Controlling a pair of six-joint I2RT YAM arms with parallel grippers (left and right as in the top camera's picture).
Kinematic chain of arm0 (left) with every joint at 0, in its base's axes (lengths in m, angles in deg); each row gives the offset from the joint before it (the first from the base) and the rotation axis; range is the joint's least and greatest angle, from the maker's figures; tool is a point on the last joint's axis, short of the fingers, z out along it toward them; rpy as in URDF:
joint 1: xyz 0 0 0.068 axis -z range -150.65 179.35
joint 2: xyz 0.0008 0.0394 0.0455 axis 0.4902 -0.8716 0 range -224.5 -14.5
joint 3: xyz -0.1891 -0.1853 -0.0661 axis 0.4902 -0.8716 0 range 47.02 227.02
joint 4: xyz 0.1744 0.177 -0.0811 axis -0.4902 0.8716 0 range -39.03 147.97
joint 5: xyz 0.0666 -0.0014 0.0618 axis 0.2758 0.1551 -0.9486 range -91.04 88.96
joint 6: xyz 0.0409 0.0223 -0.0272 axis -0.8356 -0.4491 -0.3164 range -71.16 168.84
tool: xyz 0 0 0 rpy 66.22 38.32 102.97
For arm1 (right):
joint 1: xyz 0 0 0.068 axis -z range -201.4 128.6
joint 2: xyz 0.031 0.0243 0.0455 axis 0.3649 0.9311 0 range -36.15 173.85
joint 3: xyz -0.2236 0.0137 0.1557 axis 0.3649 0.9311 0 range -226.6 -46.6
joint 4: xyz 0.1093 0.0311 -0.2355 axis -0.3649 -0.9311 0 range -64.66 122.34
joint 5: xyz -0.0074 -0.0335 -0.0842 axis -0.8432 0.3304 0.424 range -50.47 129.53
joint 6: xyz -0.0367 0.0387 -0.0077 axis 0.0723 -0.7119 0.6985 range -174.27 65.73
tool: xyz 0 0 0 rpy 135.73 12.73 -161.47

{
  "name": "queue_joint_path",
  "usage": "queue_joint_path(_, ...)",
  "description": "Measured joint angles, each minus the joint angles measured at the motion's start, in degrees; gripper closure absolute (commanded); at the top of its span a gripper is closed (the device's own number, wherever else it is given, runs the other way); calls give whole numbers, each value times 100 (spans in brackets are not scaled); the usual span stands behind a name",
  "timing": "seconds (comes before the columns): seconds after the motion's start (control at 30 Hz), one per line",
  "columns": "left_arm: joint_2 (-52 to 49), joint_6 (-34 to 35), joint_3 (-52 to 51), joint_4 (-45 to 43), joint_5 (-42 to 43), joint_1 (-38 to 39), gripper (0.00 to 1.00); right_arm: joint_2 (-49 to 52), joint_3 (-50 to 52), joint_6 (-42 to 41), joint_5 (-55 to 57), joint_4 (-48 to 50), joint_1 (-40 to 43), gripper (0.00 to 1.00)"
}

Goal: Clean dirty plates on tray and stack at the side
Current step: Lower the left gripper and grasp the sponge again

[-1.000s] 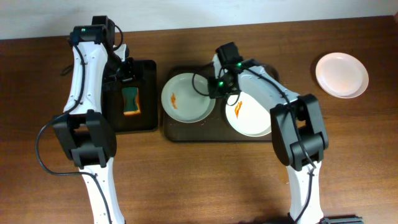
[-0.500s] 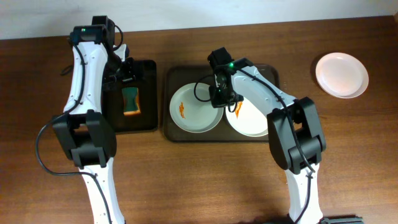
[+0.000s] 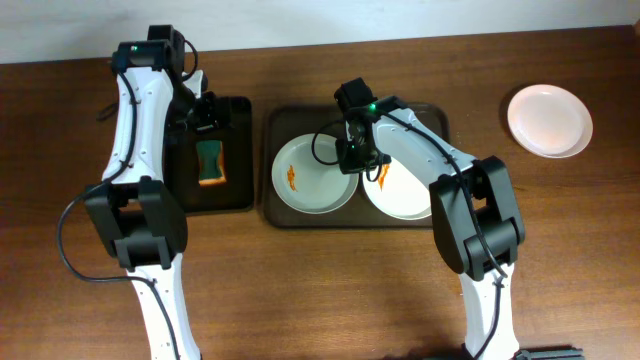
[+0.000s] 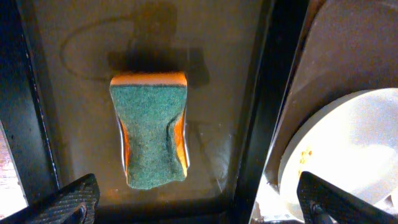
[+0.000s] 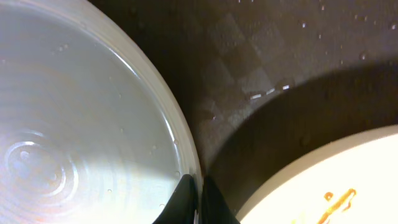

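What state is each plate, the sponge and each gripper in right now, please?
left plate: on the brown tray, orange smear, rim pinched by the right gripper.
right plate: on the same tray, orange smear, not held.
third plate: on the table right of the tray, no smear visible.
sponge: green side up in the black tray, untouched.
left gripper: open, above the sponge.
right gripper: shut on the left plate's rim.
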Motion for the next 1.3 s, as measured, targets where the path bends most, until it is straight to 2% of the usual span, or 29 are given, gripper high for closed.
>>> queue_joint_path(0.1,0,-2,0,-177,-33,0,0,0,9,0,0,74,0,96)
queue_joint_path(0.2,-192,0,2,-166,-507,0,0,0,11,9,0,92,0,96)
queue_joint_path(0.23,-413,-2,2,-122,-570,0,14,0,11,11,0,92,0,96)
queue_joint_path(0.27,-621,0,0,-101,-608,0,33,0,11,22,0,94,0,96)
queue_joint_path(0.3,-914,-17,-9,-79,-638,0,39,0,11,24,2,107,0,95)
queue_joint_path(0.37,-1161,-24,-22,-39,-723,0,69,0,11,24,2,131,-2,96)
queue_joint_path(0.4,-1172,-24,-22,-42,-737,0,100,0,15,24,2,142,-4,95)
queue_joint_path(0.5,-1189,-35,-15,-20,-782,-7,100,0,15,24,4,149,-4,96)
queue_joint_path(0.53,-1189,-37,-15,-20,-782,-7,40,0,15,26,7,151,-4,95)
queue_joint_path(0.57,-1189,-37,-15,-20,-780,-7,0,0,15,24,7,153,-4,95)
queue_joint_path(0.67,-1189,-17,37,-315,-774,17,2,0,15,24,15,175,-4,95)
queue_joint_path(0.73,-1189,-15,59,-828,-890,15,48,0,15,24,20,175,-4,96)
queue_joint_path(0.77,-1189,-13,63,-1027,-922,4,85,0,15,26,22,175,-4,95)
queue_joint_path(0.8,-1189,-35,61,-1121,-955,-7,100,0,17,26,22,175,-4,96)
queue_joint_path(0.87,-1191,-20,61,-1139,-955,-44,100,0,17,26,22,177,-4,96)
queue_joint_path(0.9,-1191,-37,61,-1134,-953,-52,31,0,22,26,22,192,-7,96)
queue_joint_path(0.93,-1191,-37,61,-1132,-953,-55,0,0,22,26,22,192,-7,96)
queue_joint_path(1.07,-1200,-57,140,-846,-785,52,0,0,22,26,24,197,-7,95)
queue_joint_path(1.17,-1436,-59,691,411,-780,4,1,0,26,26,26,219,-7,96)
queue_joint_path(1.2,-1436,-61,745,573,-780,0,1,0,26,26,26,219,-7,95)
queue_joint_path(1.3,-1438,-210,817,1019,-780,0,9,0,26,26,26,216,-7,95)
